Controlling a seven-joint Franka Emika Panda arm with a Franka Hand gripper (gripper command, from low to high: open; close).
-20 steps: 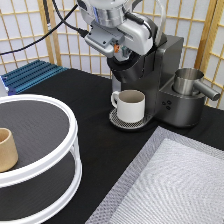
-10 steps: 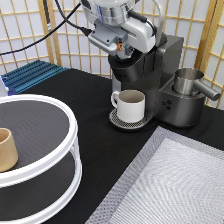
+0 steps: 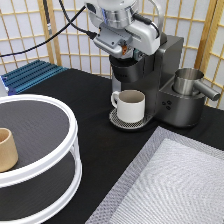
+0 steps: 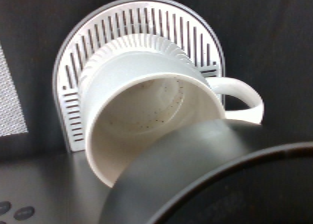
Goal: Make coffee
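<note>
White ceramic mug (image 3: 131, 105) is sitting empty on the drip tray (image 3: 116, 120) while the end effector (image 3: 121, 48), grip state unclear, is hovering atop the coffee machine (image 3: 157, 75), needing a centred, gentle press.

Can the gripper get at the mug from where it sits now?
Probably not from straight above. The gripper sits on top of the coffee machine, whose brew head overhangs the mug on the drip tray. The mug's front and handle side look unobstructed.

white mug (image 4: 149, 127) | on slotted drip tray (image 4: 130, 27) | under dark brew head (image 4: 235, 190)
</note>
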